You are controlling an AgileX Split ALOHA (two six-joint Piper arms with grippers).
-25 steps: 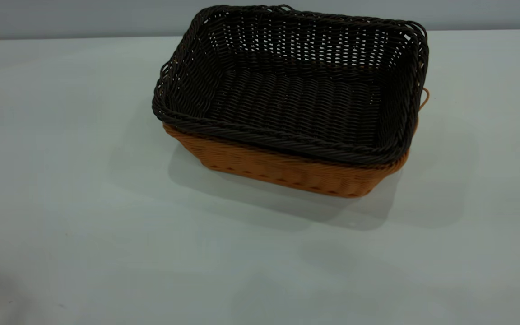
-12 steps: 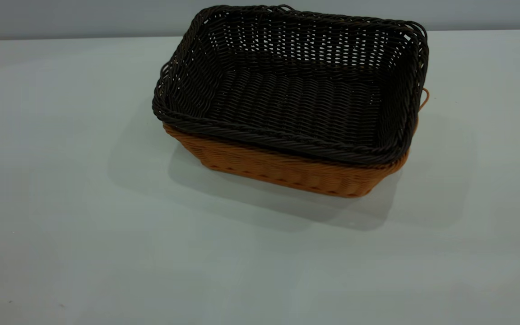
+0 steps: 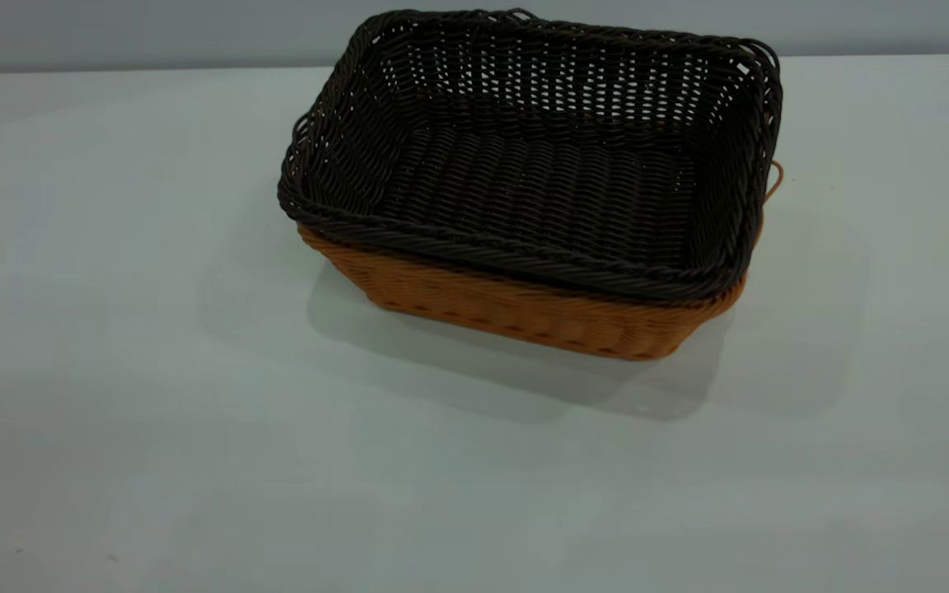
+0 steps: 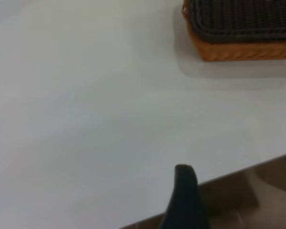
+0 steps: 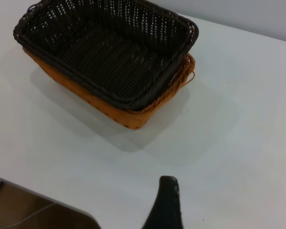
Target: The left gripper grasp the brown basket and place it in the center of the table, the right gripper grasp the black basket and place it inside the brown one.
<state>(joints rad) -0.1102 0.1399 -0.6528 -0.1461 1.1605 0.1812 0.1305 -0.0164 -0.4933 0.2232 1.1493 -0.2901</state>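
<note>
As the black basket (image 3: 540,165) sits nested inside the brown basket (image 3: 524,313), its dark rim resting just above the orange-tan one, I judge both placements complete. The pair stands on the desk (image 3: 153,412) toward the far middle, level and apart from the desk edges. The brown basket's small loop shows at its right short end. My left gripper (image 4: 183,200) is pulled away near the desk's edge, well apart from the baskets; my right gripper (image 5: 166,205) is likewise clear of them. Only one finger of each is in view, so I cannot tell whether either is open. Neither holds anything. Nothing appears left but parking.
</note>
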